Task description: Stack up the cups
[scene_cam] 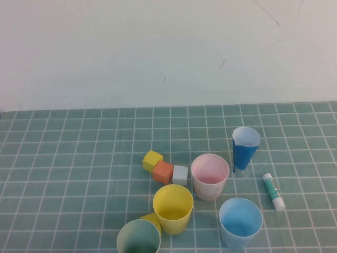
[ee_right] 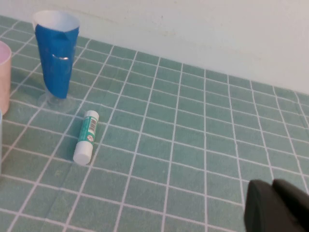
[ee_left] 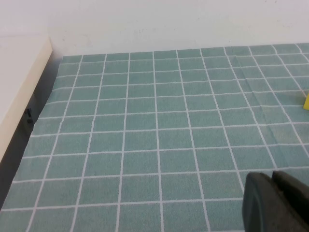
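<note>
- the left gripper shows only in its own wrist view. its dark jaws are pressed together and hold nothing. it hangs over bare green squares of the table cloth.
- going from left to right in the high view, the pale green cup comes first. it stands at the near edge, open side up.
- a little yellow block peeks out between the green cup and the yellow cup.
- behind them three blocks sit in a row: a yellow cube, an orange cube and a white cube.
- the pink cup stands just beside the white cube.
- the light blue cup stands near the front, apart from the pink one.
- the tall dark blue cup stands farther back.
- a white and green glue stick lies flat to the right of it.
- no cup is inside another cup.
- the right gripper shows only in its own wrist view. its jaws are closed tight on nothing, over the cloth, well apart from the glue stick.
</note>
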{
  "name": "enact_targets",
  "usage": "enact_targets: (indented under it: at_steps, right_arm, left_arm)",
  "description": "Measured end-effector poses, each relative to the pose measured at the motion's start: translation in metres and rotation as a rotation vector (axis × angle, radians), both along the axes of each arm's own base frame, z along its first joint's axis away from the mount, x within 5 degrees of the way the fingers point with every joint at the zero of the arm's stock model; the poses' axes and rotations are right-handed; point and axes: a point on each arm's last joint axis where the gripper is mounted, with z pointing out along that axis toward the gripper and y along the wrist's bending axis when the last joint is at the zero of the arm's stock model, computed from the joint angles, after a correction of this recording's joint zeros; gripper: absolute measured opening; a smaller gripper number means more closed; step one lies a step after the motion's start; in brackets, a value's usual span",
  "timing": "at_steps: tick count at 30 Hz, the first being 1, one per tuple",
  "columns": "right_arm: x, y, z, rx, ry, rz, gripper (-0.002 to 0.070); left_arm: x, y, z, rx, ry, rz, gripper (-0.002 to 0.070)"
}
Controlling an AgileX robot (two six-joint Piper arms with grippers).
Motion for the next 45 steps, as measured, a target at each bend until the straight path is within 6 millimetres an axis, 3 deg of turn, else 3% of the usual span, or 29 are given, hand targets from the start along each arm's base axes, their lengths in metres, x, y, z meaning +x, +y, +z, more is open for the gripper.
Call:
enact_targets:
  at_steps: [24,30,34,41,45]
  right_arm:
    - [0.000,0.000,0.000,-0.002,0.000,0.000,0.0018]
    - [0.000,0.000,0.000,0.017,0.001,-0.006,0.0018]
    - [0.000,0.003,0.001,0.176,0.003,-0.020,0.0018]
    - [-0.001,0.017,0.006,0.800,0.044,-0.044,0.0018]
    - [0.000,0.018,0.009,0.885,0.029,-0.048,0.0018]
  left_arm:
    - [0.000,0.000,0.000,-0.006,0.000,0.001,-0.0003]
    - [0.001,-0.004,0.002,-0.141,-0.044,-0.012,-0.0003]
    - [0.002,-0.008,0.008,-0.301,-0.095,-0.015,-0.0003]
    - [0.003,-0.009,0.023,-0.916,-0.192,0.036,-0.0003]
    - [0.003,-0.008,0.025,-0.996,-0.201,0.046,-0.0003]
